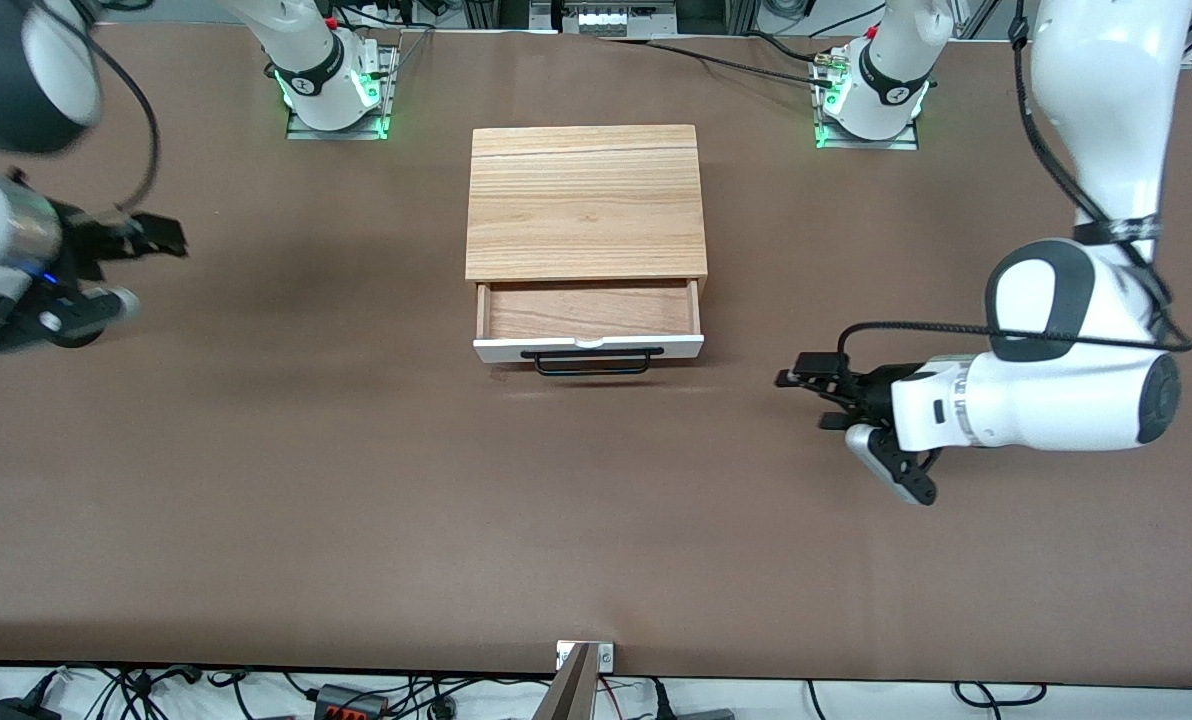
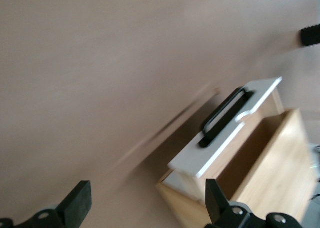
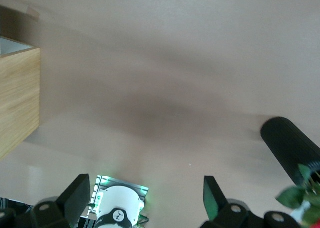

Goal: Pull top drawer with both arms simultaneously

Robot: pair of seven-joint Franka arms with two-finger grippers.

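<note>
The light wood box (image 1: 586, 200) stands mid-table. Its top drawer (image 1: 588, 312) is pulled partly out, showing the wood interior, the white front panel and the black bar handle (image 1: 591, 361). My left gripper (image 1: 806, 392) hangs open and empty over the bare table toward the left arm's end, apart from the drawer. Its wrist view shows open fingers (image 2: 77, 204) and the drawer handle (image 2: 225, 117). My right gripper (image 1: 161, 240) is over the table toward the right arm's end, well away from the box. Its fingers (image 3: 77, 194) are open and empty, with the box's side (image 3: 17, 97) in view.
Both arm bases with green lights (image 1: 334, 85) (image 1: 871, 95) stand farther from the front camera than the box. A small metal bracket (image 1: 584, 655) sits at the table's near edge. The right wrist view shows a black cylinder (image 3: 290, 145) and green leaves (image 3: 300, 193).
</note>
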